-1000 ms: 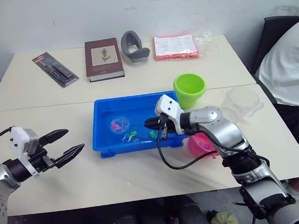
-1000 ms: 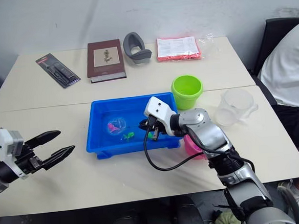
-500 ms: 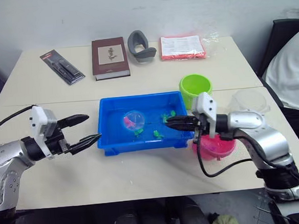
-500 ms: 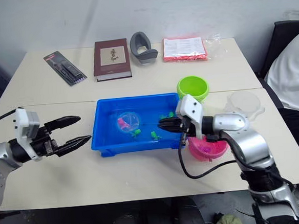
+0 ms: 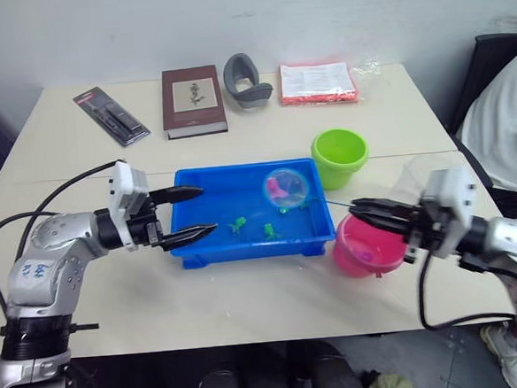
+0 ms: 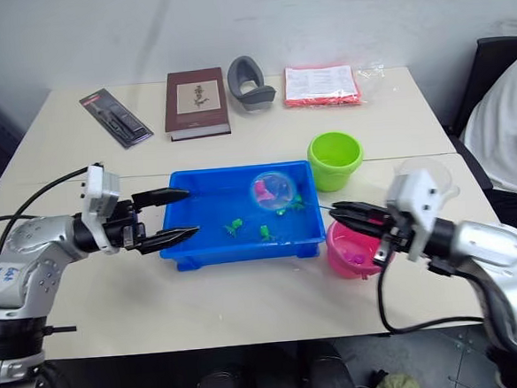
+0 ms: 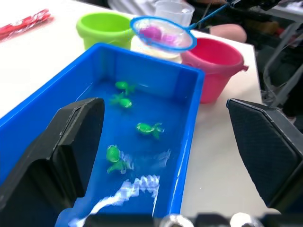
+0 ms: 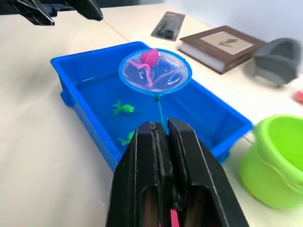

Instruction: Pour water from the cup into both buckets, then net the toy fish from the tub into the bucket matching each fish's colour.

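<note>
The net [image 5: 286, 188] hangs above the tub [image 5: 200, 248] with a pink fish [image 8: 149, 57] in its mesh — hoop clear of the water. Green fish [image 7: 149, 128] lie in the tub. The right gripper [image 5: 363, 211] pinches the net's handle above the pink bucket [image 5: 366, 253]. The green bucket [image 5: 339, 155] stands just behind, the cup [image 6: 427, 171] apparently beside it. The left gripper [image 5: 193, 213] is spread wide at the tub's left end — empty.
</note>
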Action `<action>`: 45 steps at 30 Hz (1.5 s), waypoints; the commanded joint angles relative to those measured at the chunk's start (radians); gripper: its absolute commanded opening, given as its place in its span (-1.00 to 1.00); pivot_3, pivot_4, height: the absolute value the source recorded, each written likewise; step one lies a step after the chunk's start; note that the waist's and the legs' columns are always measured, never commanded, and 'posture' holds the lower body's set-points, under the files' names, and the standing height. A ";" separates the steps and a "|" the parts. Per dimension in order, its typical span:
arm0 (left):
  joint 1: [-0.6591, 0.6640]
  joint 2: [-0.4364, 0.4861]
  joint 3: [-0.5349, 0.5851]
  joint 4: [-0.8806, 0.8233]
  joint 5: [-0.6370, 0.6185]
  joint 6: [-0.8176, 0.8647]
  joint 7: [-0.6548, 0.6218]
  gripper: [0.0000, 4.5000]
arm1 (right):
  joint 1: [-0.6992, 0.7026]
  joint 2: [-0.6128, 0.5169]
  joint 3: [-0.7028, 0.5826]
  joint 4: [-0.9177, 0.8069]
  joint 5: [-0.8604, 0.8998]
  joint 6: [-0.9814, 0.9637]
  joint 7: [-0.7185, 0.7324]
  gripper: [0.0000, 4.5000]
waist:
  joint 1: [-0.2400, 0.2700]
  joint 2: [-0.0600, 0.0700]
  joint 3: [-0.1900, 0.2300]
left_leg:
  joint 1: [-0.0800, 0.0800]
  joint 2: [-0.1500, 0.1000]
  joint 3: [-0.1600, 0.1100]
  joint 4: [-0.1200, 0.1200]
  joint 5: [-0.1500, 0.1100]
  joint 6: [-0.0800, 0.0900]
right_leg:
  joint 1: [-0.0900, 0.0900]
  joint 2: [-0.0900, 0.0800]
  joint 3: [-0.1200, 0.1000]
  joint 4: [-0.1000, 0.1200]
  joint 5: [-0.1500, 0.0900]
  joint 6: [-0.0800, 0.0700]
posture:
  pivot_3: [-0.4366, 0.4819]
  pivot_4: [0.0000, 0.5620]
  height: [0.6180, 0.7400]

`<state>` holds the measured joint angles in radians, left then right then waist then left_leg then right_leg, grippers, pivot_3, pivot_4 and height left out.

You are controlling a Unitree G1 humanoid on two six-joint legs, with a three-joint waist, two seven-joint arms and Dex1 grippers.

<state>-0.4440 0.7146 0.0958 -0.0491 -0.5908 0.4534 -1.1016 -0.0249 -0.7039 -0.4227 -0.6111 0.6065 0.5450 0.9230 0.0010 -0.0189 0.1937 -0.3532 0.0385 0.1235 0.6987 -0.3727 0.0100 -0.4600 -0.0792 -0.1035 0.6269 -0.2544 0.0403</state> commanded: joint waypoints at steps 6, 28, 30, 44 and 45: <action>-0.092 -0.065 -0.083 0.094 0.045 -0.058 -0.083 0.98 | 0.302 0.048 -0.348 -0.143 0.114 -0.064 -0.019 -1.00 | 0.020 0.000 0.000 | 0.001 -0.002 -0.001 0.000 0.001 0.001 | 0.002 0.001 0.000 0.000 0.000 0.001 | -0.05 -0.47 1.00; -0.097 -0.176 -0.127 0.068 0.090 -0.082 -0.068 0.98 | 0.623 0.300 -0.358 0.308 -0.395 -1.101 0.028 -1.00 | 0.017 0.001 -0.001 | 0.016 -0.003 -0.001 -0.002 -0.002 0.004 | 0.018 -0.001 0.003 -0.004 0.001 0.004 | -0.05 -0.47 1.00; -0.092 -0.179 -0.128 0.065 0.090 -0.084 -0.062 0.98 | 0.620 0.297 -0.338 0.329 -0.417 -1.148 -0.001 -1.00 | 0.017 0.001 -0.001 | 0.017 -0.002 -0.001 -0.002 -0.002 0.003 | 0.018 -0.001 0.003 -0.003 0.001 0.003 | -0.05 -0.47 1.00; -0.092 -0.212 -0.157 0.119 0.136 -0.148 -0.070 0.98 | 0.607 0.248 -0.373 0.387 -0.876 -1.514 -0.305 -1.00 | 0.019 0.002 -0.001 | 0.017 -0.002 0.000 -0.002 -0.002 0.002 | 0.018 -0.001 0.005 -0.003 0.001 0.003 | -0.05 -0.47 1.00; -0.093 -0.213 -0.157 0.122 0.137 -0.151 -0.070 0.98 | 0.605 0.244 -0.383 0.391 -0.904 -1.536 -0.331 -1.00 | 0.018 0.002 -0.001 | 0.017 -0.002 0.000 -0.002 -0.002 0.002 | 0.018 -0.001 0.005 -0.003 0.001 0.003 | -0.05 -0.47 1.00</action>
<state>-0.5323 0.5048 -0.0622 0.0761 -0.4605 0.3213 -1.1647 0.5784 -0.4434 -0.7594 -0.2187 -0.2544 -0.9384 0.6431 0.0194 -0.0171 0.1923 -0.3357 0.0360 0.1234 0.6970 -0.3744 0.0122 -0.4424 -0.0800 -0.0985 0.6242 -0.2537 0.0430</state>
